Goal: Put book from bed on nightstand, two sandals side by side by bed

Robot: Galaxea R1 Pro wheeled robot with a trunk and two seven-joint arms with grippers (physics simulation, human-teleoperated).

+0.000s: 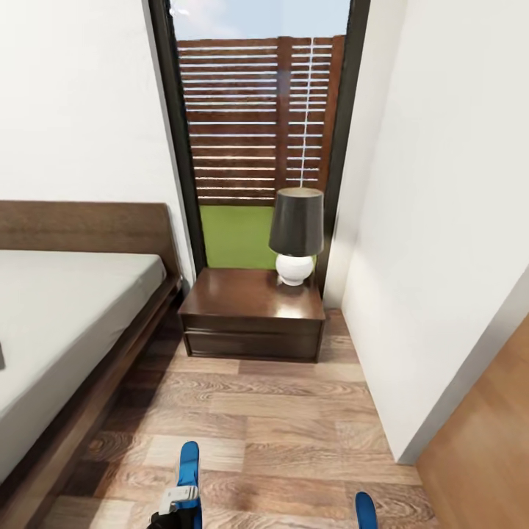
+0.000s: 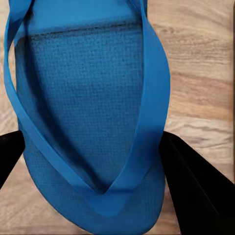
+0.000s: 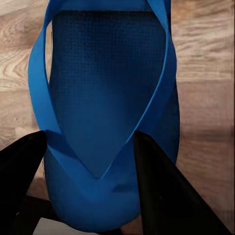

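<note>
Two bright-blue sandals are in my grippers, low over the plank floor. The left sandal [image 1: 189, 466] sticks forward from my left gripper [image 1: 176, 508]; in the left wrist view the black fingers [image 2: 196, 186] press both edges of this sandal [image 2: 88, 98]. The right sandal [image 1: 365, 510] sits between the fingers [image 3: 161, 191] of my right gripper [image 3: 90, 139], which is shut on it [image 3: 107, 73]. The bed [image 1: 66, 316] lies at the left. The nightstand [image 1: 250, 297] stands ahead by the window. A dark sliver [image 1: 1, 356] on the mattress edge may be the book; I cannot tell.
A lamp [image 1: 295, 234] with a dark shade and white base stands on the nightstand's right rear corner. A white wall [image 1: 441, 257] closes the right side, with a wooden panel [image 1: 485, 455] low at the right. Open plank floor [image 1: 279, 433] runs between bed and wall.
</note>
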